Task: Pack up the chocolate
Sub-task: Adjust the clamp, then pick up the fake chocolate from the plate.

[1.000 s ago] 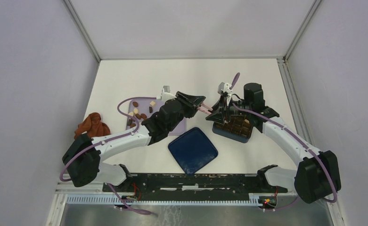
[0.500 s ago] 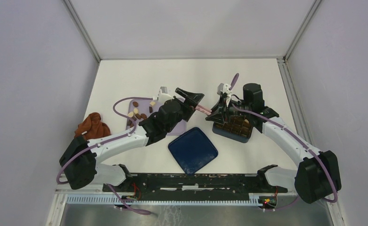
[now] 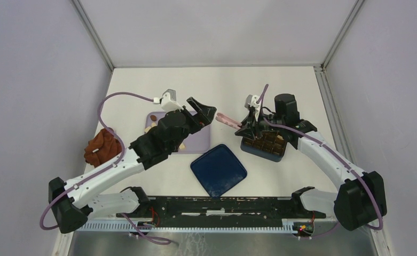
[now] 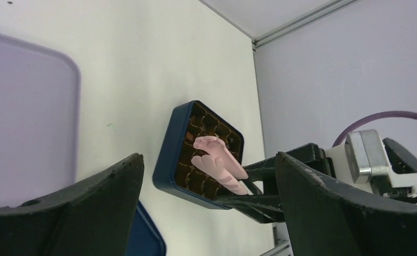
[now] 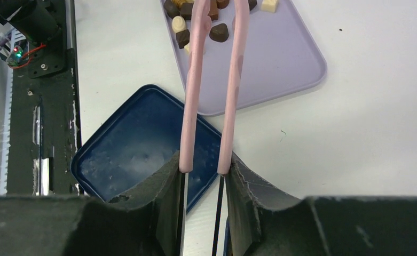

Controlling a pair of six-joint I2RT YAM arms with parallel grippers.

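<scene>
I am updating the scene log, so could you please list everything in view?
tray: one, lavender, left of centre
chocolate: several, dark brown to cream, on the tray
lid: one, dark blue, near centre
box: one, dark blue, brown compartments, right of lid
tongs: one, pink, in the right gripper
cloth: one, reddish-brown, far left
table: one, white, underneath
left gripper: one, black, open near the tray
right gripper: one, black, shut on tongs

L arm [image 3: 163, 133] hides most chocolate [image 3: 151, 128] on lilac tray [image 3: 199, 143]; tongs' [image 5: 193, 80] tips cut off, R wrist view.
</scene>
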